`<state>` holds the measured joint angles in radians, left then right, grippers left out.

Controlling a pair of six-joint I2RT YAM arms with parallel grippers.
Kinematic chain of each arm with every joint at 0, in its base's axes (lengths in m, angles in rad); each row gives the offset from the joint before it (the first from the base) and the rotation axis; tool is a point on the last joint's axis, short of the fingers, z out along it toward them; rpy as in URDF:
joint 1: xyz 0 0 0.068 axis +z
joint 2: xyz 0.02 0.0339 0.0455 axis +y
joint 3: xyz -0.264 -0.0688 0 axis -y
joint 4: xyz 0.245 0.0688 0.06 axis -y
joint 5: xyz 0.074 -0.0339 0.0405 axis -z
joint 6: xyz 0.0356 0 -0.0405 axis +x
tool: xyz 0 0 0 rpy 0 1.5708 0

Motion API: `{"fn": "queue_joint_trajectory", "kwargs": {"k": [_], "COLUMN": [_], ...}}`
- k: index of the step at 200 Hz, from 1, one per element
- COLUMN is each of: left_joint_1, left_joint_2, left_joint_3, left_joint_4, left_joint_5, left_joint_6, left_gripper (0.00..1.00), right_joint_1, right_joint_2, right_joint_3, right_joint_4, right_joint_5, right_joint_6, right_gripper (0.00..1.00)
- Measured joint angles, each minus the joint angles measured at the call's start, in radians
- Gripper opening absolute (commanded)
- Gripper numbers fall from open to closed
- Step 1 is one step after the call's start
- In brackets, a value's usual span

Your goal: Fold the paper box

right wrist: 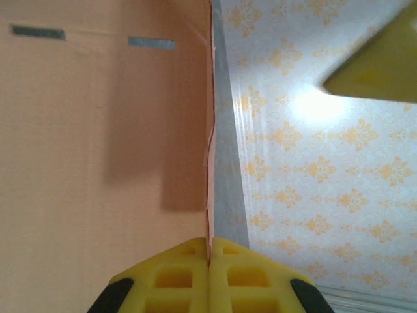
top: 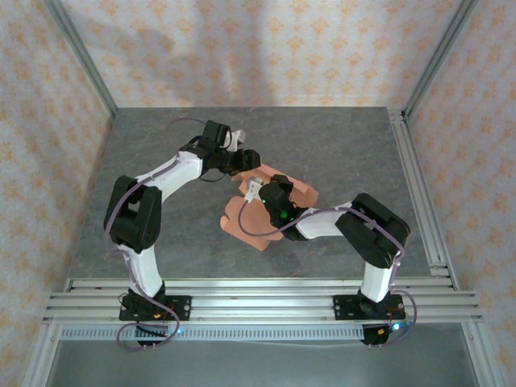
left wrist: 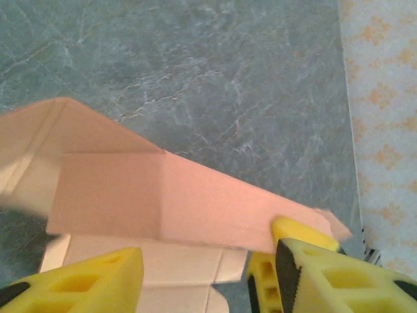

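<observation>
While the left arm reaches out from its base and bends right at the elbow, its left gripper (top: 246,161) points down at the far edge of the paper box (top: 240,216) near the middle of the grey table (top: 339,145). The right arm folds leftward across the table, and the right gripper (top: 256,189) sits over the same sheet, just beside the left one.

In the left wrist view the left gripper (left wrist: 202,261) has its 2 yellow fingers (left wrist: 85,280) well apart, with a raised salmon panel (left wrist: 130,195) standing along a crease above the flat part of the sheet.

In the right wrist view the right gripper (right wrist: 210,244) is pinched tight on the thin edge of the paper box (right wrist: 78,163), which runs straight into the seam between the fingers; 2 dark slots (right wrist: 151,43) show near the top of that panel
</observation>
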<state>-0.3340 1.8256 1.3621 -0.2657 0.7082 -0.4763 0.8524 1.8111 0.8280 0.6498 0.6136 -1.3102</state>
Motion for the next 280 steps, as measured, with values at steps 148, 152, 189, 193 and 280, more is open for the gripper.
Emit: {"fn": "queue_joint_trajectory", "kwargs": {"k": [148,152,189,193,280], "left_joint_1": [0.184,0.183,0.187,0.187,0.199], "left_joint_2": [-0.271,-0.271,-0.271,-0.271,-0.271], "left_joint_3": [-0.326,-0.326,-0.327,-0.327,-0.328], "left_joint_4": [0.227,0.227,0.225,0.225,0.203], "left_joint_5": [-0.372,-0.372,-0.372,-0.372,-0.368], "left_joint_6": [0.056,0.056,0.060,0.061,0.085], "left_gripper": [0.96,0.96,0.96,0.96,0.96], "right_joint_1": [-0.112,-0.122,-0.173,-0.175,-0.238], "right_joint_2": [-0.097,-0.097,-0.090,-0.085,0.040], "right_joint_3": [0.322,0.340,0.410,0.415,0.535], "right_joint_4": [-0.734,-0.763,-0.929,-0.946,-1.185], "right_joint_5": [-0.365,-0.385,-0.523,-0.536,-0.842], "right_joint_6": [0.508,0.533,0.763,0.782,1.090], "right_gripper": [0.00,0.00,0.00,0.00,0.14]}}
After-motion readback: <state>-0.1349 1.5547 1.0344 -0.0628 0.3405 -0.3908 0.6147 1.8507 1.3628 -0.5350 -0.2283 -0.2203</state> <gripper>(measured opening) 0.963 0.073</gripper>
